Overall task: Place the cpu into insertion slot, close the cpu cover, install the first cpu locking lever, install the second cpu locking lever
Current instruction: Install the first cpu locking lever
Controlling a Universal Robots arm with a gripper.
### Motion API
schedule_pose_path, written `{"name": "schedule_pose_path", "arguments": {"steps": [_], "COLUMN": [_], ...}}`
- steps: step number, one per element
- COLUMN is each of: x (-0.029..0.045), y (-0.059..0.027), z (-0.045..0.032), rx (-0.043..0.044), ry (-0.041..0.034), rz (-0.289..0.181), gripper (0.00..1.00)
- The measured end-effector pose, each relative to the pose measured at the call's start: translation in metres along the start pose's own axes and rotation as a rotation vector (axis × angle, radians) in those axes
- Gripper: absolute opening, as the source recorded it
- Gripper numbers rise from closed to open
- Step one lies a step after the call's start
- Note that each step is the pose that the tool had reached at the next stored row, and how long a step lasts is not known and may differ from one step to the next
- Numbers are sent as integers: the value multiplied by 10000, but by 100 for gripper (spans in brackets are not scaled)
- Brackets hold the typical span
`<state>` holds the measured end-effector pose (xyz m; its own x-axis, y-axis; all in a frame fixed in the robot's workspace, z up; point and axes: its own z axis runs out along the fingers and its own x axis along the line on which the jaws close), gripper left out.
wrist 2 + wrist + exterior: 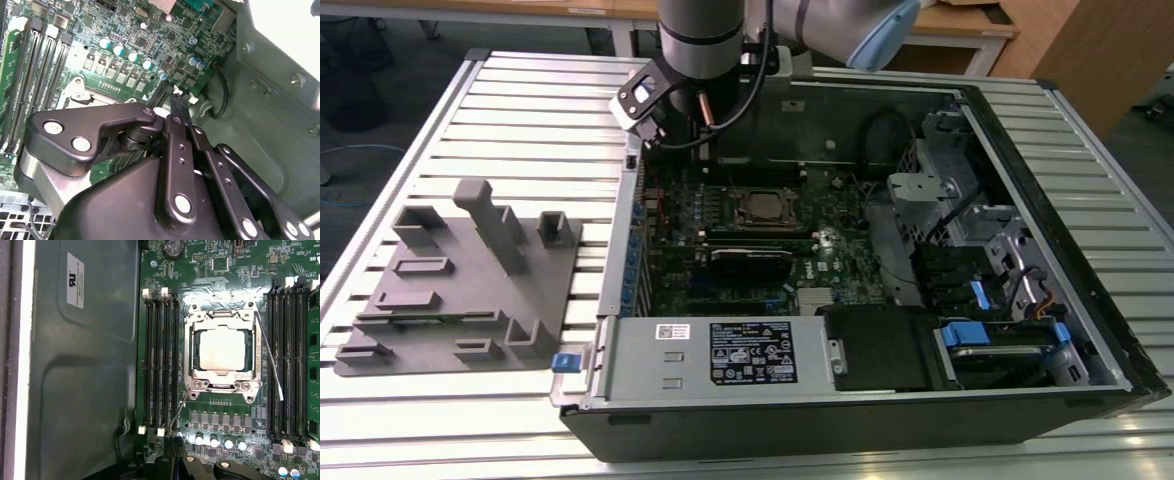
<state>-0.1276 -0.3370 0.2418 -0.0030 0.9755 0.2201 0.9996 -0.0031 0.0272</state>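
1. A computer case (854,425) lies open on the bench (454,110), covering its middle and reaching toward the exterior view's right edge; a grey moulded fixture (454,270) sits just beside the case, near the bench's edge on the exterior view's left
2. The arm (700,30) enters the case at its corner toward the exterior view's upper left, above the green motherboard (220,270)
3. The cpu (222,349) lies flat in the insertion slot (222,373), its dull silver top facing up
4. The cpu cover (189,347) is down over the chip: its silver frame lies around the chip's edges and the metal top shows through the square cut-out
5. Neither locking lever is tucked in along the frame: the longer lever (270,360) slants away from one side of the cover across the board toward a bank of black memory slots (287,360)
6. The shorter lever (180,410) angles out from a corner of the cover, and its free end reaches the tips of the gripper (173,444)
7. In both wrist views the gripper's fingers are drawn together with no gap showing at the tips; whether the thin lever end is pinched between them or just touching them cannot be told
8. A row of silver-topped capacitors (215,441) stands between the slot and the gripper, and a second bank of memory slots (160,360) runs along the slot's other side
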Motion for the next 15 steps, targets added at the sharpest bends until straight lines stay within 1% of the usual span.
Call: {"name": "schedule_pose_path", "arguments": {"steps": [3, 7, 11, 15], "x": [-1, -1, -1, -2], "y": [18, 72, 155, 258], "z": [1, 1, 4, 7], "rx": [0, 1, 1, 1], "ry": [2, 1, 5, 17], "rz": [-2, -1, -1, -2], "gripper": [10, 10, 10, 10]}}
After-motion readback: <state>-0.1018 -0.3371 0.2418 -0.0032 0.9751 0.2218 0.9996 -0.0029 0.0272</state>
